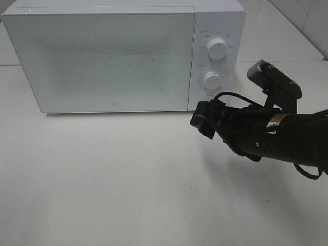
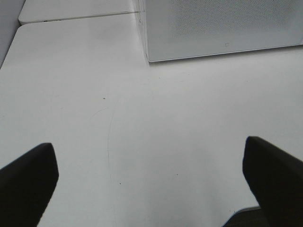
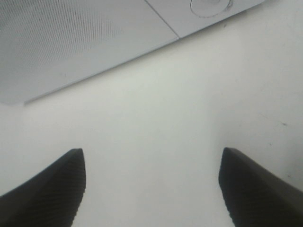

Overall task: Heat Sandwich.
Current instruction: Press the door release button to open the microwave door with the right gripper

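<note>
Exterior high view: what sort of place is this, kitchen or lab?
Likely a lab test bench set up as a kitchen counter, not a home kitchen: a white microwave, door shut, stands on a plain white table, with a black robot arm in front of it.

Landmark: microwave point(image 3: 156, 28), white, only part of its front face in frame.
Door: dotted mesh door point(image 3: 61, 42) fills most of the visible microwave front.
Control panel: plain white control panel point(image 3: 177, 16) beside the door, separated from it by a thin seam.
Knob: round white knob point(image 3: 210, 5) on the control panel, cut by the frame edge.
Table: white table point(image 3: 189, 104) runs outward from the microwave's base.
Right gripper: right gripper point(image 3: 152, 156) sits in front of the microwave, clear of it, jaws spread wide.
Fingers: dark, woven-textured fingers point(image 3: 52, 189); only table surface shows between them.
</note>
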`<state>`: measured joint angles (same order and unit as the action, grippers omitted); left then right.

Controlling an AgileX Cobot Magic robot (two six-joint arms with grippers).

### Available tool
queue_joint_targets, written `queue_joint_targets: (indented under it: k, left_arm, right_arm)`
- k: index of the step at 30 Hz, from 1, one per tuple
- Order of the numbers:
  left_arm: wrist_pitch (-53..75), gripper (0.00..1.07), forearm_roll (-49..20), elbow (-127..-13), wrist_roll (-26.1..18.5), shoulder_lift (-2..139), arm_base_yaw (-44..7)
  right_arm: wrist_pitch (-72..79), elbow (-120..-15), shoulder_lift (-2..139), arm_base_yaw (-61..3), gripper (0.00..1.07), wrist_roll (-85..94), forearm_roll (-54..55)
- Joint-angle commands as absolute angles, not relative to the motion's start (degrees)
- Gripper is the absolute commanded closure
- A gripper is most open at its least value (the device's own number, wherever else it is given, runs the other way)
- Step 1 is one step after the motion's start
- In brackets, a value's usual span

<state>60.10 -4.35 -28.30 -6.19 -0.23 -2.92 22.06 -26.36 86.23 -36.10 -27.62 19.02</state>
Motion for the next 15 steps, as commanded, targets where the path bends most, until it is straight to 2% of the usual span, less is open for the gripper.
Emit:
queue_joint_targets:
  k: [1,8,10,15]
  left_arm:
    - [59.4,0.07,-4.8,-28.2,-5.7,-1.4,-2.8]
    - [59.4,0.07,-4.8,-28.2,-5.7,-1.4,-2.8]
    - [59.4,0.07,-4.8,-28.2,-5.7,-1.4,-2.8]
    - [59.4,0.07,-4.8,-28.2,-5.7,-1.4,-2.8]
  right_arm:
    - [11.6,-29.0,84.1,-36.0,0.31,-19.1,16.8]
    - [-7.6,-36.8,82.4,-33.6,0.31,-16.1,7.7]
    - [-15.9,-40.9,82.0,-33.0,0.31,-16.1,1.4]
    - [-26.1,-46.0,80.8,-33.0,0.31,-15.6,-7.5]
